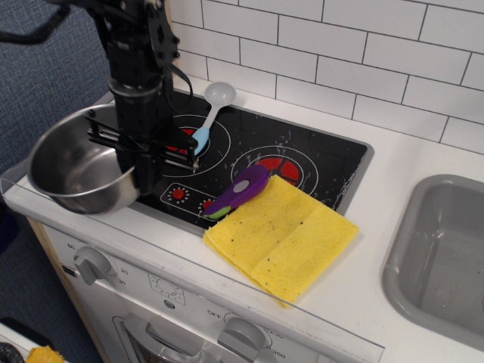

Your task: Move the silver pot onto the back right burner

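Note:
The silver pot (72, 162) sits at the left end of the counter, left of the black glass hob, and looks slightly tilted and raised. My gripper (145, 178) reaches down from above and is shut on the pot's right rim, with the black arm hiding part of that rim. The back right burner (278, 163), a red disc in white rings with many scratches, lies to the right of the gripper. Its front part is covered by a yellow cloth and a purple utensil.
A white spoon with a blue handle (212, 110) lies across the left burner (184, 136). A purple utensil (240, 189) rests against the folded yellow cloth (283, 234). A grey sink basin (446, 257) is at the right. White tiled wall behind; a clear plastic strip lines the front edge.

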Tool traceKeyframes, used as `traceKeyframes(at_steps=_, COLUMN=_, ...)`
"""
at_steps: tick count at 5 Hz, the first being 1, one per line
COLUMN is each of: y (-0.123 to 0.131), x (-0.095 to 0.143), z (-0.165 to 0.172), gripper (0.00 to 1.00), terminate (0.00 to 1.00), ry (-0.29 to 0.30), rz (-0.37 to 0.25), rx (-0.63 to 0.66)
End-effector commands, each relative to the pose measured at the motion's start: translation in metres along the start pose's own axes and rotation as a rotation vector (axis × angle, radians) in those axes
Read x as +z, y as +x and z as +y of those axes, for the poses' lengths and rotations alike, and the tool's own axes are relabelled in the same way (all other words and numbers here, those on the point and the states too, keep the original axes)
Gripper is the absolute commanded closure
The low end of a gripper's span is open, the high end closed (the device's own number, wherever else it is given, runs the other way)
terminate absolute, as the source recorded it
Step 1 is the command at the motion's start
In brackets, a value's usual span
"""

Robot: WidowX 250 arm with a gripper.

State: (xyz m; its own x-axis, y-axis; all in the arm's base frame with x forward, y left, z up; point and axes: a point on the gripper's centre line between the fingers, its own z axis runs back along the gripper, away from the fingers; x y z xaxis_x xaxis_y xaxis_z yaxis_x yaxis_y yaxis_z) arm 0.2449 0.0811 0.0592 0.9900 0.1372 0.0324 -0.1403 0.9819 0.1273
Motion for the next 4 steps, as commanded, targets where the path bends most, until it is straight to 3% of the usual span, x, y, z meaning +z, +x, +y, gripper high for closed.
traceKeyframes(at_steps=1, y=0.042, x=0.045, z=-0.059, gripper=1.00, terminate=0.00, ry=-0.001, rz=-0.097, rx=-0.068)
traceKeyframes(at_steps=2, y=0.072, x=0.055, z=-0.107, gripper=1.00, terminate=0.00, ry=-0.001, rz=-0.107, rx=-0.153)
traceKeyframes(at_steps=4, y=0.099, x=0.079, z=-0.152, gripper=1.00, terminate=0.00, ry=-0.043, rz=-0.154, rx=-0.216)
